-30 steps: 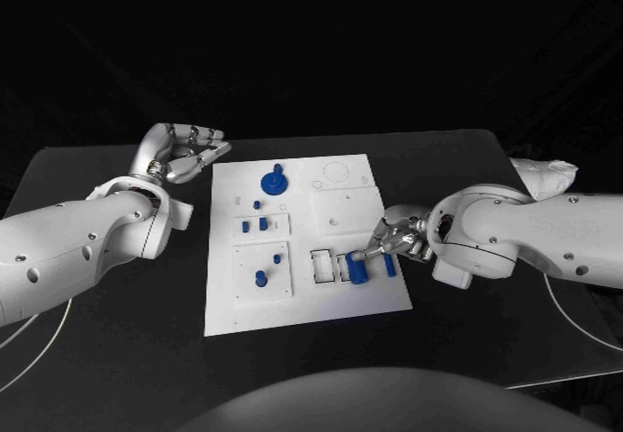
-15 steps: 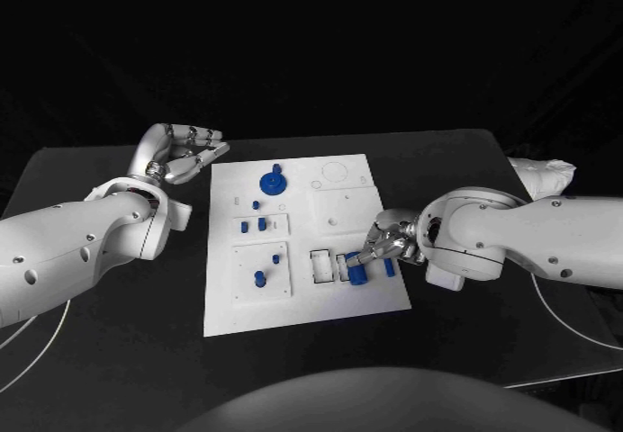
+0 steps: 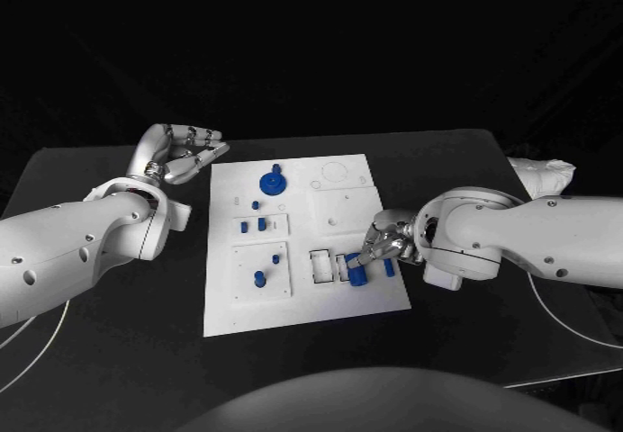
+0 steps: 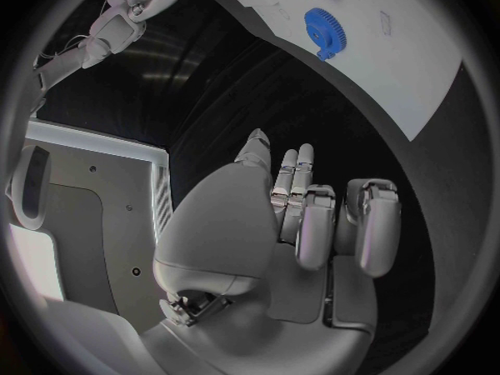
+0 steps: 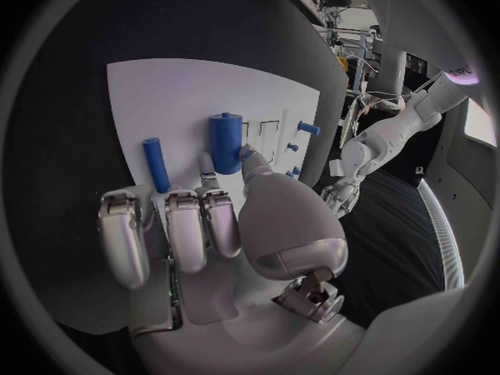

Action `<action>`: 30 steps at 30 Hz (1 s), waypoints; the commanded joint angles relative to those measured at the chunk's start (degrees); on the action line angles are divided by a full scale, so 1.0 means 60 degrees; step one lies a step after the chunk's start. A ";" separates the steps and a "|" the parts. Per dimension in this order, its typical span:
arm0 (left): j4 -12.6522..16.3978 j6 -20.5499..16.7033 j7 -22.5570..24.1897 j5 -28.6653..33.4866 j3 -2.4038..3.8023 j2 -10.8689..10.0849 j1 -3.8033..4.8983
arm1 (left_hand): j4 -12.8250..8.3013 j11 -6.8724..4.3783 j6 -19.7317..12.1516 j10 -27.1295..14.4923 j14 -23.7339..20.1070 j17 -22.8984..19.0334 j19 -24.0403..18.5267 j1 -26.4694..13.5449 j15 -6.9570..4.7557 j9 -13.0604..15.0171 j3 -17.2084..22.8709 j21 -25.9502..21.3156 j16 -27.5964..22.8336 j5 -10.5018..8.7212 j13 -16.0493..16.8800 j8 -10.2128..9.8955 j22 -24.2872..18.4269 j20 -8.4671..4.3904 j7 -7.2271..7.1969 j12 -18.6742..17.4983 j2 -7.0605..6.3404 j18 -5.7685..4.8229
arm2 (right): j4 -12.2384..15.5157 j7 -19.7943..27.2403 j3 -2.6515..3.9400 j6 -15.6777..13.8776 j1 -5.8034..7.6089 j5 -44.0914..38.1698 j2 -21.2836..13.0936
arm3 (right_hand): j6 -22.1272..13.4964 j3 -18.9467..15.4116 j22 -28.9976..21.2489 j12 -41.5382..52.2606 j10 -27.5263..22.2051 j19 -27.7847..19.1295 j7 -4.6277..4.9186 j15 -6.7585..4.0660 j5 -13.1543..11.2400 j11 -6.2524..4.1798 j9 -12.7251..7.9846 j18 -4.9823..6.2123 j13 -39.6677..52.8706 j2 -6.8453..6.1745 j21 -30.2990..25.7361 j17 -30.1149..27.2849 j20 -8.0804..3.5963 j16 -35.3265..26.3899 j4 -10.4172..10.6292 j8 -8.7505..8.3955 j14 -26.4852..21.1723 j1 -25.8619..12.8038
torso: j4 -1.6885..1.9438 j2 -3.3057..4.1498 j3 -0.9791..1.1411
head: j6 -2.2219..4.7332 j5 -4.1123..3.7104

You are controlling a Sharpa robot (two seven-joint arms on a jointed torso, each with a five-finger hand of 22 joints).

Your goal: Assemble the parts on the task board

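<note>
Right hand sits over the near right part of the white rectangular task board, thumb and one fingertip against the thick blue plastic cylinder; looks like a light pinch, the other fingers curled loosely beside it and not touching. The cylinder stands just beside the small rectangular slots in the board, long axis roughly along the line of the fingers, and it lies directly ahead of the palm in the right wrist view. A thin blue peg lies parallel next to it, apart from the hand. Left hand hovers off the board's far left corner over the black bench, fingers curled in, holding nothing; the blue gear is the part closest to it. Right hand is clearly the nearer one for the cylinder, so any seating move hinges on its axis relative to the slots.
</note>
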 commanded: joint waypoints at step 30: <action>0.0052 0.0126 0.0115 -0.0035 0.0009 -0.0013 0.0005 | -0.0016 -0.0016 0.0086 0.0094 0.1009 0.2513 0.1021 0.0006 -0.0006 -0.0008 -0.0086 0.0023 0.0025 0.0058 0.0001 -0.0026 0.2516 -0.0007 0.0005 0.0011 0.0072 -0.0070 | -0.0044 -0.0118 -0.0065 -0.1015 -0.0195 -0.0070 0.0059 | 0.0578 0.1066 0.2514 0.0027 0.1002 0.1001 -0.0039 0.0008 -0.0439 0.0014 -0.0257 -0.0064 0.2490 0.0181 0.0042 0.2515 0.0025 0.0039 -0.0748 -0.0329 0.0995 0.0788 | -0.0006 0.0004 0.0001 | 0.0001 -0.0015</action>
